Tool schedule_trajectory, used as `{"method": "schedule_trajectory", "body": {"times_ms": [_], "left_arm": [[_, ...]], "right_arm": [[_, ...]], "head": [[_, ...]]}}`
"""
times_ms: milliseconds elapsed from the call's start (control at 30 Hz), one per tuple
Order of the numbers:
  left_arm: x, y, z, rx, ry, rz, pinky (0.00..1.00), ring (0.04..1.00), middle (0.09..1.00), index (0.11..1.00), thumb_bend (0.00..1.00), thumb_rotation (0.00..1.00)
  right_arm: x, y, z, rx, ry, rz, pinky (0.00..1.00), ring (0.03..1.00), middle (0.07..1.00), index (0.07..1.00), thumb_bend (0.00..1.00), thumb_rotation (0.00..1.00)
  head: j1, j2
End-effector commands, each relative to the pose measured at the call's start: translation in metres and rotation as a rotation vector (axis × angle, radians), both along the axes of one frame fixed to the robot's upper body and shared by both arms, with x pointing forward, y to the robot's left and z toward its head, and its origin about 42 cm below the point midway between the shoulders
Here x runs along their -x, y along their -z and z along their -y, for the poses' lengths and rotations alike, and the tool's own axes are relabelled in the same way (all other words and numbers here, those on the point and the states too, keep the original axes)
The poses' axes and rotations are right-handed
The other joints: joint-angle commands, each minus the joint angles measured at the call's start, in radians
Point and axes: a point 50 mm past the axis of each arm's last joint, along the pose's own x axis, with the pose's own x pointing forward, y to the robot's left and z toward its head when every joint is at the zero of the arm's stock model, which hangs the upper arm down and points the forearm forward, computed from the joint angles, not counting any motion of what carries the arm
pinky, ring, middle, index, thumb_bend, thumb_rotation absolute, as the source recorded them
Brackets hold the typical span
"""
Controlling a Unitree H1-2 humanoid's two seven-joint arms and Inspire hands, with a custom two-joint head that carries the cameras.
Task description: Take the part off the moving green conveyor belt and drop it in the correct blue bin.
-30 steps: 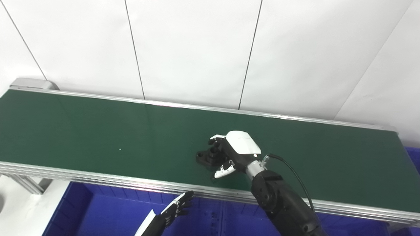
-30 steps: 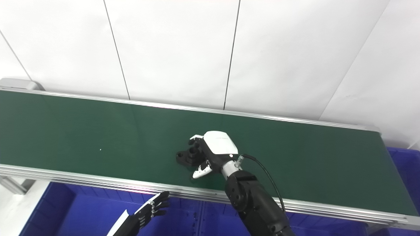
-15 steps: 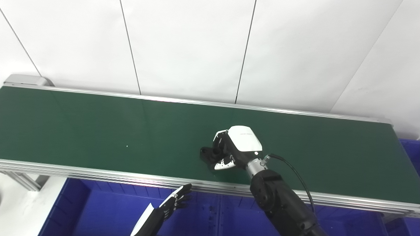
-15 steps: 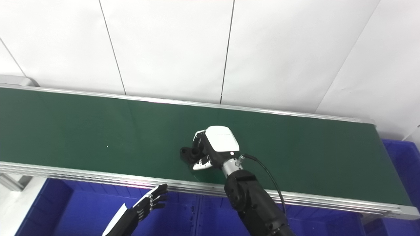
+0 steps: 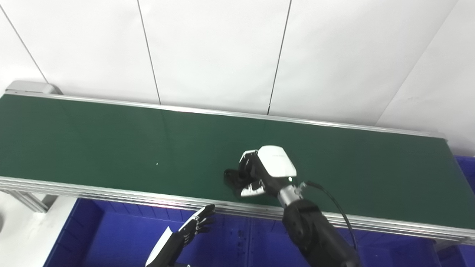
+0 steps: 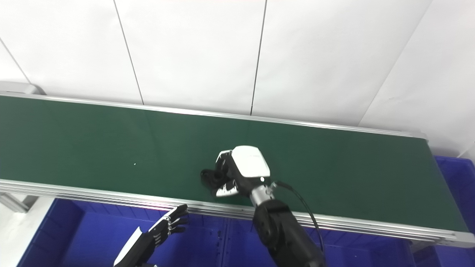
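Observation:
A black part point(image 5: 232, 178) sits near the front edge of the green conveyor belt point(image 5: 111, 141). My right hand point(image 5: 265, 171), white-backed, is shut on the part point(image 6: 208, 178); only the part's left end sticks out of the grasp. I cannot tell whether it is lifted off the belt point(image 6: 92, 141). My left hand point(image 5: 195, 226) hangs open below the belt's front rail, over a blue bin point(image 5: 122, 241), fingers spread and holding nothing.
Blue bins point(image 6: 74, 237) line the space under the front rail point(image 5: 111, 193), with another blue bin point(image 6: 456, 181) at the far right end. A white panelled wall point(image 5: 222, 52) stands behind the belt.
My right hand's fingers closed around the black part, which now shows less. The hand and part drifted slightly toward the front rail. The camera shifted a little.

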Motion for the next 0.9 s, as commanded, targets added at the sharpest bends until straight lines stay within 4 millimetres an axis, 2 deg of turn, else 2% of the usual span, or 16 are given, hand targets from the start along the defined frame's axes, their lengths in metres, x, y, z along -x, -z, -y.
{"method": "schedule_trajectory", "body": {"times_ms": [0, 200, 333, 433, 533, 633, 800, 867], "left_arm": [[0.0, -0.01, -0.001, 0.018, 0.005, 0.053, 0.82, 0.871, 0.924, 0.927, 0.86, 0.46], [0.002, -0.011, -0.002, 0.021, 0.005, 0.056, 0.83, 0.872, 0.919, 0.92, 0.86, 0.46], [0.004, -0.013, -0.003, 0.017, 0.003, 0.062, 0.82, 0.868, 0.917, 0.917, 0.86, 0.47], [0.006, -0.016, -0.004, 0.02, 0.009, 0.065, 0.83, 0.878, 0.92, 0.918, 0.86, 0.47], [0.008, -0.018, -0.006, 0.016, 0.011, 0.071, 0.83, 0.881, 0.927, 0.924, 0.86, 0.47], [0.01, -0.021, -0.006, 0.027, 0.002, 0.079, 0.82, 0.875, 0.922, 0.92, 0.87, 0.47], [0.011, -0.026, -0.008, 0.04, -0.008, 0.091, 0.82, 0.886, 0.925, 0.919, 0.88, 0.48], [0.009, -0.028, -0.007, 0.041, -0.009, 0.1, 0.81, 0.88, 0.925, 0.923, 0.88, 0.48]], "right_arm": [[-0.002, -0.031, 0.004, -0.06, 0.026, 0.069, 0.22, 0.29, 0.476, 0.492, 0.52, 0.0], [0.027, -0.065, 0.027, -0.157, 0.074, 0.135, 0.21, 0.294, 0.476, 0.491, 0.52, 0.0], [0.045, -0.075, 0.042, -0.201, 0.104, 0.161, 0.22, 0.316, 0.483, 0.491, 0.52, 0.0], [0.062, -0.079, 0.054, -0.231, 0.134, 0.161, 0.21, 0.294, 0.477, 0.491, 0.52, 0.0], [0.083, -0.072, 0.068, -0.269, 0.159, 0.125, 0.25, 0.337, 0.48, 0.491, 0.52, 0.0], [0.106, -0.064, 0.08, -0.282, 0.174, 0.097, 0.24, 0.315, 0.478, 0.491, 0.52, 0.0], [0.138, -0.047, 0.094, -0.286, 0.211, 0.017, 0.26, 0.342, 0.481, 0.49, 0.52, 0.0], [0.152, -0.035, 0.101, -0.271, 0.226, -0.022, 0.25, 0.329, 0.48, 0.49, 0.52, 0.0]], "head": [[0.002, 0.003], [0.015, 0.021], [0.02, 0.034], [0.021, 0.045], [0.026, 0.063], [0.032, 0.085], [0.054, 0.116], [0.065, 0.125]]}}
